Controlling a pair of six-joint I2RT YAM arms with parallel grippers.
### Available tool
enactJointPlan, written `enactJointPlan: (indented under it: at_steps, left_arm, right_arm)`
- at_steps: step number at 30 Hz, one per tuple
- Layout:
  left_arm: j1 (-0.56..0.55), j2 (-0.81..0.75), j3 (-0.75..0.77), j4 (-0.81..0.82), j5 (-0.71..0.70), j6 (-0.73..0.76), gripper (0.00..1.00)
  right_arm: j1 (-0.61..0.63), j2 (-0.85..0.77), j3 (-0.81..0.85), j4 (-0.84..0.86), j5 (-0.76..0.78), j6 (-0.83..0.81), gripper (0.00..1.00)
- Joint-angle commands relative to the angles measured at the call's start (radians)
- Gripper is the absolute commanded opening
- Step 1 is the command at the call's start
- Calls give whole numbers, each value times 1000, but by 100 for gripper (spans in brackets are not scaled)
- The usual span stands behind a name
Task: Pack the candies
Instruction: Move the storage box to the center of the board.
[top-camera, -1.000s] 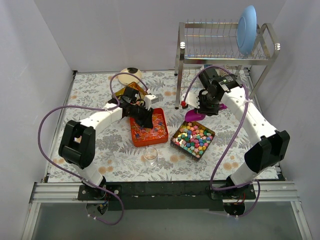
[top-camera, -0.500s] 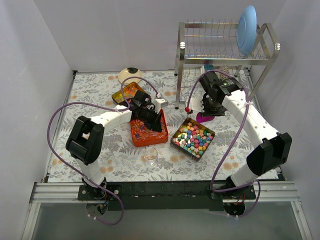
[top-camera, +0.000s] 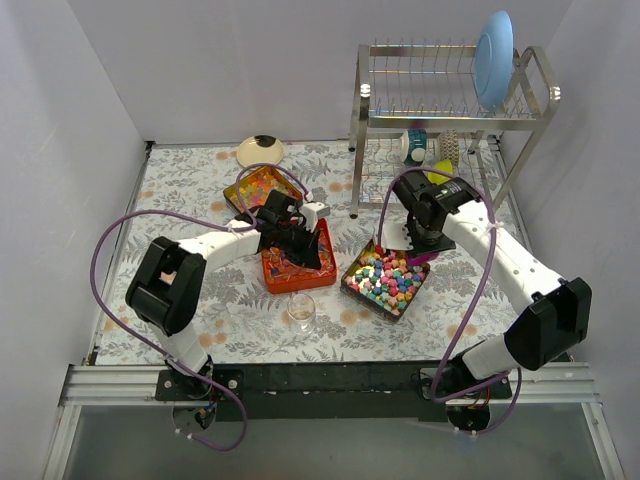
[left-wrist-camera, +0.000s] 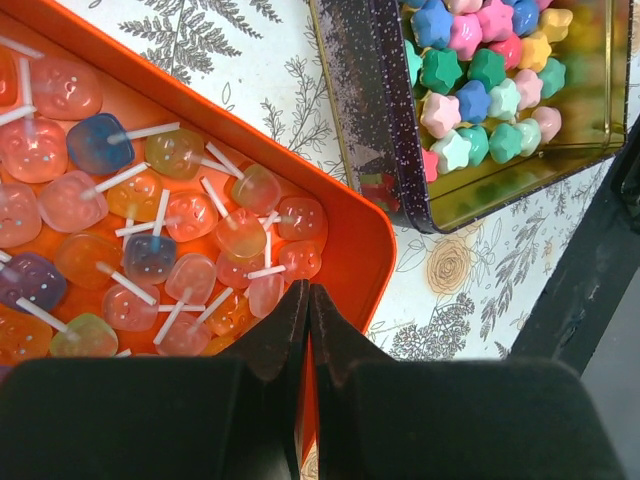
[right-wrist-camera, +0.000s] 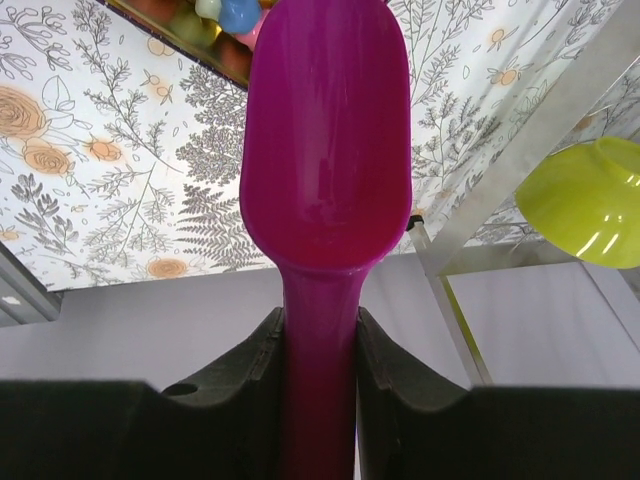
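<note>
From above, candies (top-camera: 390, 275) fill a dark tin (top-camera: 347, 284) set cornerwise mid-table (top-camera: 180, 190). An orange tray (top-camera: 272, 280) just to its left and a gold tin (top-camera: 233, 195) farther back hold more. The left gripper (top-camera: 303, 250) is over the tray, the right gripper (top-camera: 412, 240) by the dark tin's far corner.

Left wrist: the jaws are pressed together at the tray's glossy rounded corner. Translucent jelly lollipops (left-wrist-camera: 190, 215) lie with white sticks pointing every way, and shiny pastel stars (left-wrist-camera: 470, 90) sit in the glitter-speckled tin.

Right wrist: the jaws clamp the handle of a smooth magenta plastic scoop (right-wrist-camera: 325, 130), its bowl pointing toward the tin's corner.

candies (top-camera: 390, 275) lie in tray (top-camera: 272, 272) and tin (top-camera: 346, 283); glass (top-camera: 301, 310) before tray.
</note>
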Motion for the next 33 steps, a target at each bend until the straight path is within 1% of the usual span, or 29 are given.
enactJointPlan:
  at_steps: [1,12,18,24,30,33]
  left_arm:
    - [-6,-66,-14,11,-25,-3,0]
    - [-6,-69,-25,14,-19,2,0]
    - [-6,-80,-44,-1,16,19,0]
    - [-6,-90,-68,6,19,25,0]
    - [-6,-77,-91,14,47,14,0]
    - [-7,-81,-102,26,67,20,0]
  right_arm:
    - [29,3,-15,-5,152,-173,1]
    - [75,-13,-93,6,227,-107,1]
    - [89,9,-122,21,269,-77,1]
    - [120,39,-140,20,306,-71,1]
    - [172,82,-145,12,319,-44,1]
    - [195,104,-145,14,290,-26,1]
